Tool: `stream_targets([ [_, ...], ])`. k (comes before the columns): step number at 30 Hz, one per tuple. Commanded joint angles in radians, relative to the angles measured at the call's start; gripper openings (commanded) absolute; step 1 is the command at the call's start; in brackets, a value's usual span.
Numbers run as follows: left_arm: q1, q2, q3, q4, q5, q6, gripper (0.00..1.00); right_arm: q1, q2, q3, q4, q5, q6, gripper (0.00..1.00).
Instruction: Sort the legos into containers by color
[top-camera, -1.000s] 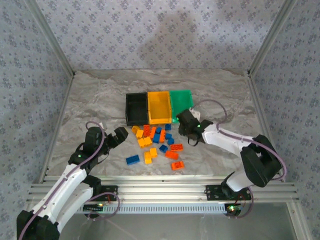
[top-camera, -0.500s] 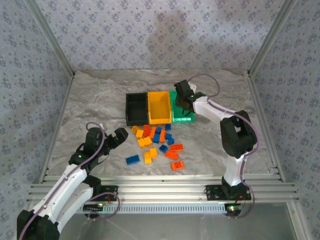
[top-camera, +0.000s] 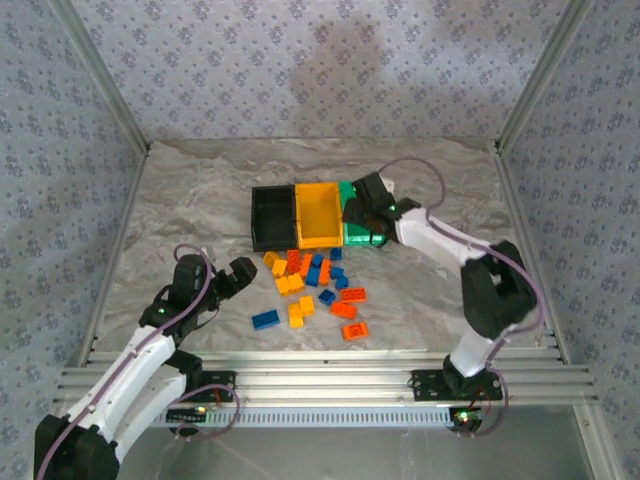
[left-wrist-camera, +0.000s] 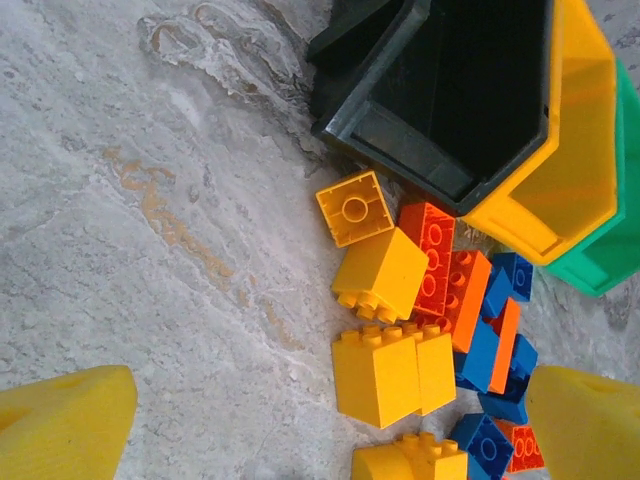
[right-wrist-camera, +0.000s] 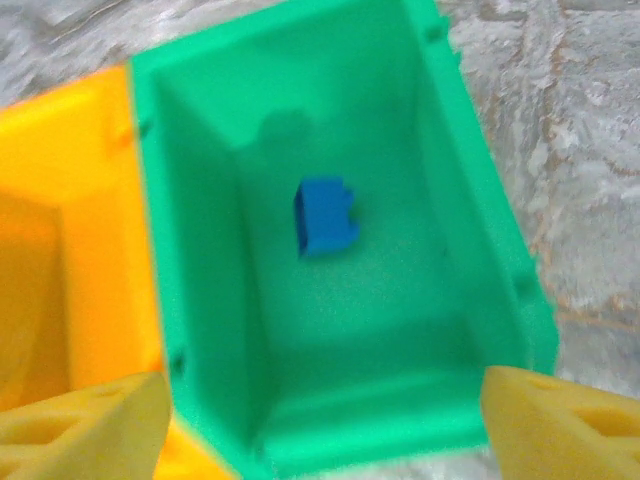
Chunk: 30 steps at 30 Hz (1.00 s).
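Marbled table (right-wrist-camera: 585, 120) bears a green bin (right-wrist-camera: 425, 200) holding one blue brick (right-wrist-camera: 325, 216).

place: robot lab cell | aluminium frame rails (top-camera: 320, 380) | patterned backdrop walls (top-camera: 300, 70) | marble-print tabletop (top-camera: 190, 200)

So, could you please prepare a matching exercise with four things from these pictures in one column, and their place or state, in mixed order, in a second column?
Column one:
1. black bin
2. green bin
3. left end effector
4. right end effector

Column two:
A. open, above the green bin
B. holds one blue brick
C. open, left of the yellow bricks
D. left end of the row, seen from the top view

Pairs: 1-D, 2-B, 3-C, 4-A.
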Motion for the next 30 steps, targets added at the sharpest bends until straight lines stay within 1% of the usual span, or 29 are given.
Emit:
stream_targets([
  [1, -0.005, -0.003, 0.033, -0.022, 0.017, 0.018, 1.00, 0.074, -0.135, -0.158, -0.031, -0.028, -0.003, 0.88],
  [6, -0.005, -0.004, 0.028, -0.012, 0.016, 0.016, 1.00, 0.206, -0.297, -0.389, -0.064, -0.066, 0.028, 0.90],
  [8, -0.005, -0.002, 0.023, -0.002, 0.015, 0.015, 1.00, 0.268, -0.331, -0.441, -0.077, -0.079, 0.041, 0.97],
  [11, -0.005, 0.004, 0.016, 0.018, 0.020, 0.010, 1.00, 0.351, -0.349, -0.483, -0.089, -0.101, 0.059, 0.98],
  [14, -0.005, 0.013, 0.014, 0.021, 0.026, 0.006, 1.00, 0.411, -0.332, -0.492, -0.104, -0.120, 0.075, 0.99],
  [21, -0.005, 0.018, 0.001, 0.025, 0.024, 0.004, 1.00, 0.531, -0.259, -0.485, -0.145, -0.103, 0.122, 1.00],
  [24, -0.005, 0.022, 0.000, 0.029, 0.022, 0.005, 1.00, 0.562, -0.218, -0.476, -0.171, -0.085, 0.137, 1.00],
  [30, -0.005, 0.041, 0.002, 0.037, 0.022, 0.006, 1.00, 0.591, -0.155, -0.463, -0.179, -0.053, 0.171, 0.94],
])
